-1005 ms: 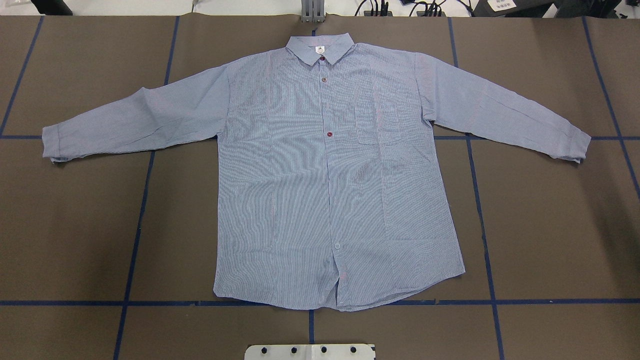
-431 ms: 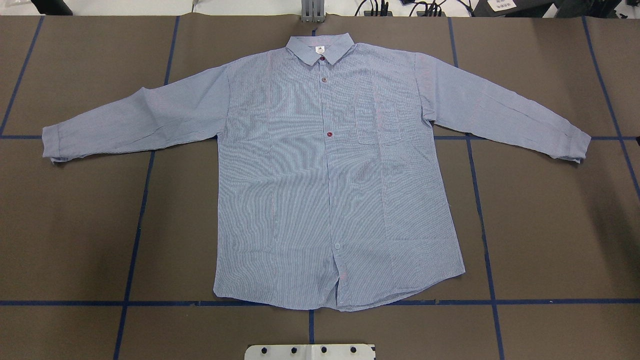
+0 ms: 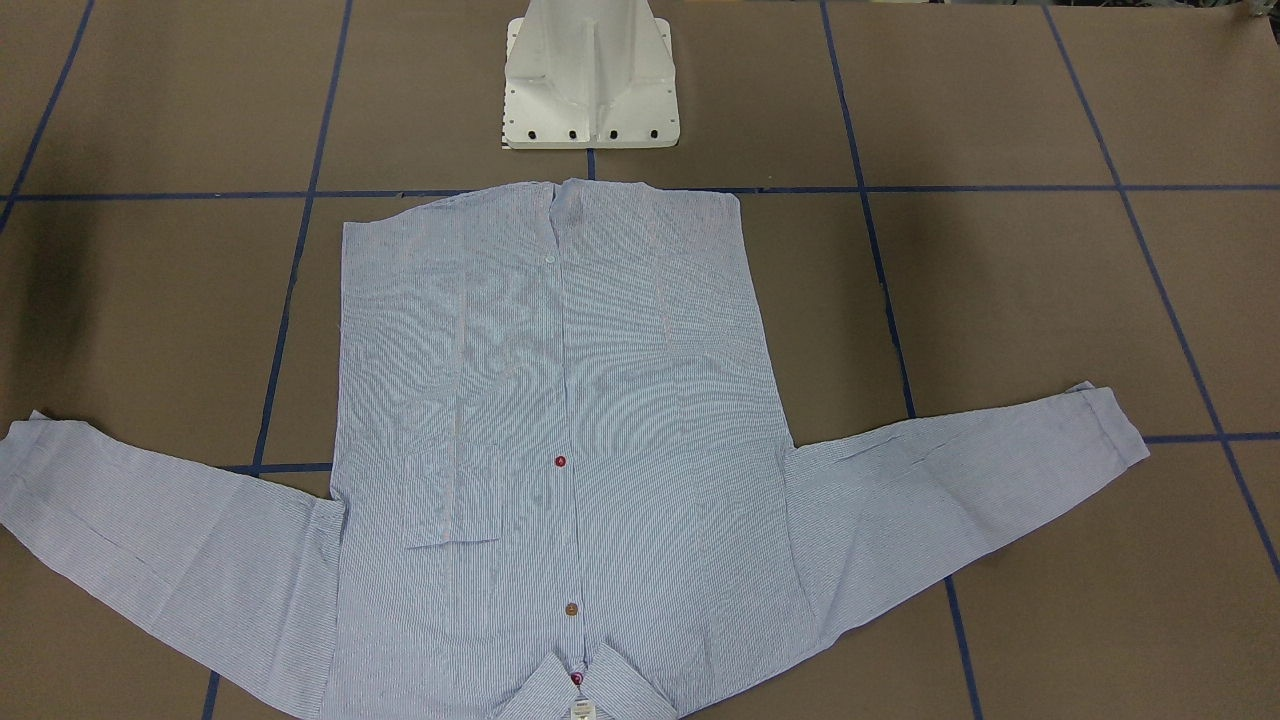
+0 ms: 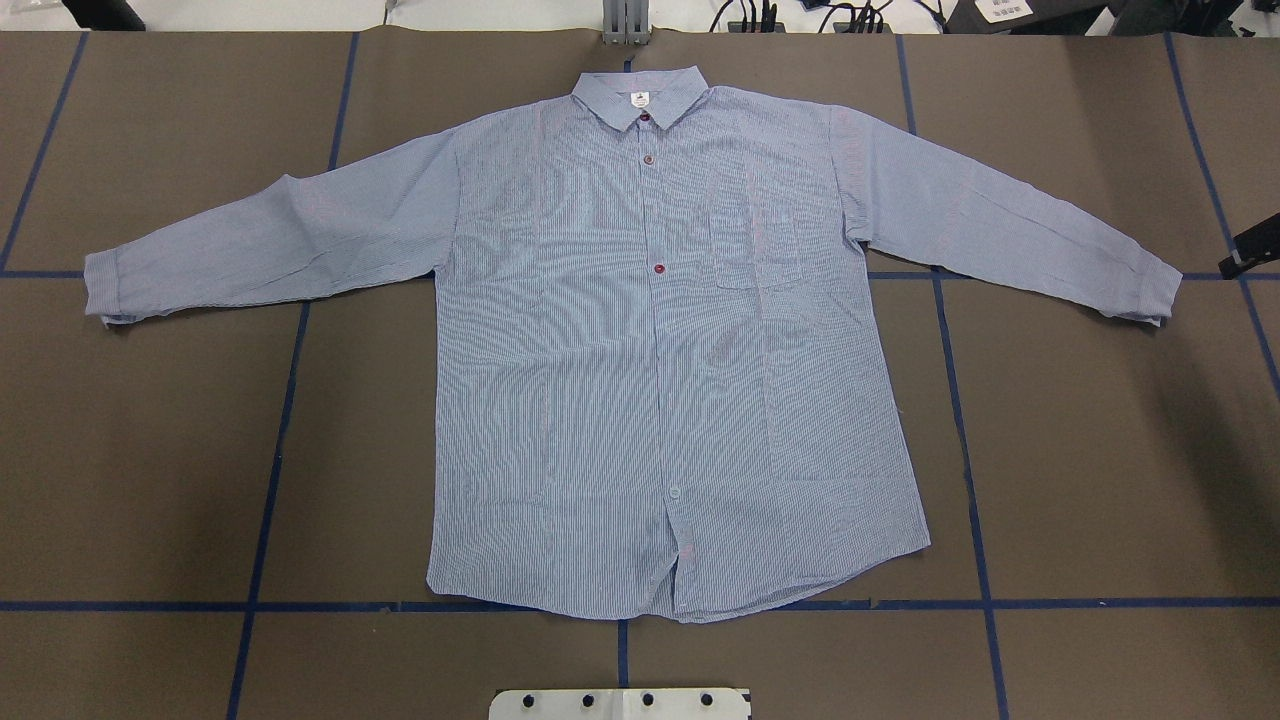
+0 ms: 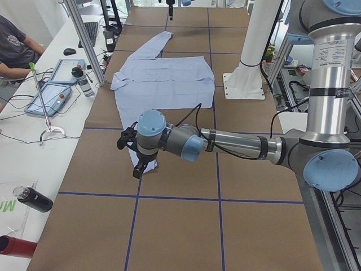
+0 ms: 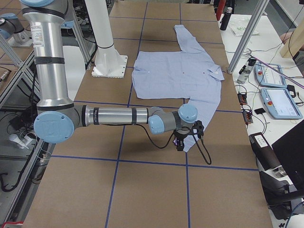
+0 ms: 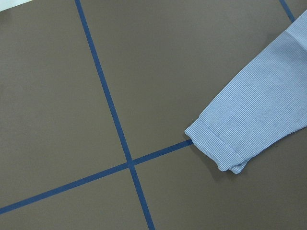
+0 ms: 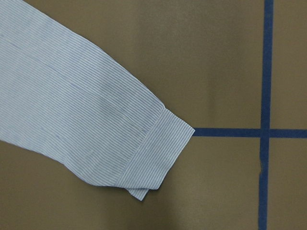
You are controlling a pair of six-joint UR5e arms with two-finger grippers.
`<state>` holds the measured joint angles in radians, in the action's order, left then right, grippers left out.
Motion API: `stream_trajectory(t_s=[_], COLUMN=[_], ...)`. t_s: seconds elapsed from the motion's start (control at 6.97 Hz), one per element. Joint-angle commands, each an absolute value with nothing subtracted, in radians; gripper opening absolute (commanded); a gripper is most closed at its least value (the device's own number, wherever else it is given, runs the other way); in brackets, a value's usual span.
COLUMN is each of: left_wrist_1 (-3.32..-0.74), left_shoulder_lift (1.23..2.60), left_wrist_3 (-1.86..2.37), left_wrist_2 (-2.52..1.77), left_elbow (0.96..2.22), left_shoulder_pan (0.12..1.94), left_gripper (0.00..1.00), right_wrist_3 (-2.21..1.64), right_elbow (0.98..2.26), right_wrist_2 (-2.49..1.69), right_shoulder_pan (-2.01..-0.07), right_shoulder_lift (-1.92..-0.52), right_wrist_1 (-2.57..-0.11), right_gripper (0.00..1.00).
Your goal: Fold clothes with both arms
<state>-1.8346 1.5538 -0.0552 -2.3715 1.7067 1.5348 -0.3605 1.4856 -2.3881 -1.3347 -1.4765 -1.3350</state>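
Cloth of a thin, finely striped weave makes up the light blue shirt (image 4: 640, 350), which lies flat and front-up in the middle of the matte brown surface (image 4: 150, 450). Blue tape lines (image 4: 270, 480) cross that surface in a grid. The shirt is buttoned, with its pointed collar (image 4: 640, 95) at the far edge from the robot, a square chest pocket (image 4: 757, 250) and a dark red button (image 4: 659, 268) on the placket. Both sleeves are spread wide with only soft creases. The left hand (image 5: 136, 168) hangs above one folded cuff (image 7: 218, 151) and the right hand (image 6: 180, 142) above the other cuff (image 8: 158, 153). Both hands' fingers are spread apart. Since a moment ago the shirt has not shifted, but a black tip of the right hand now shows at the overhead view's right edge.
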Motion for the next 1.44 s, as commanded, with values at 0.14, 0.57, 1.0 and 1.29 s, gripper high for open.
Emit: stream_trajectory(t_s=[0.14,0.57,1.0,1.29], left_wrist_1=[-1.835,-1.835,-1.836,-1.836], left_shoulder_lift=[1.554,1.554,1.554,1.554], left_wrist_3=[-0.055,-0.054,-0.054,-0.054], left_wrist_2=[-2.372,-2.372,-2.373,-2.373], left_elbow=[1.707,1.706,1.707,1.707], left_shoulder_pan=[1.534,1.534,1.534,1.534], left_gripper=[1.00,1.00,1.00,1.00], right_wrist_3=[-0.898,-1.141,-1.205,-1.206], right_elbow=[1.415,1.359,1.356,1.327], right_wrist_2=[-2.306,-2.304,-2.301,-2.296], right_shoulder_pan=[-1.223,-1.192,-1.171,-1.154], right_shoulder_lift=[-1.445,-1.479,-1.483,-1.482], right_wrist_1=[-1.130,-0.960,-0.960,-0.960], right_gripper=[0.98,0.94,0.95,0.93])
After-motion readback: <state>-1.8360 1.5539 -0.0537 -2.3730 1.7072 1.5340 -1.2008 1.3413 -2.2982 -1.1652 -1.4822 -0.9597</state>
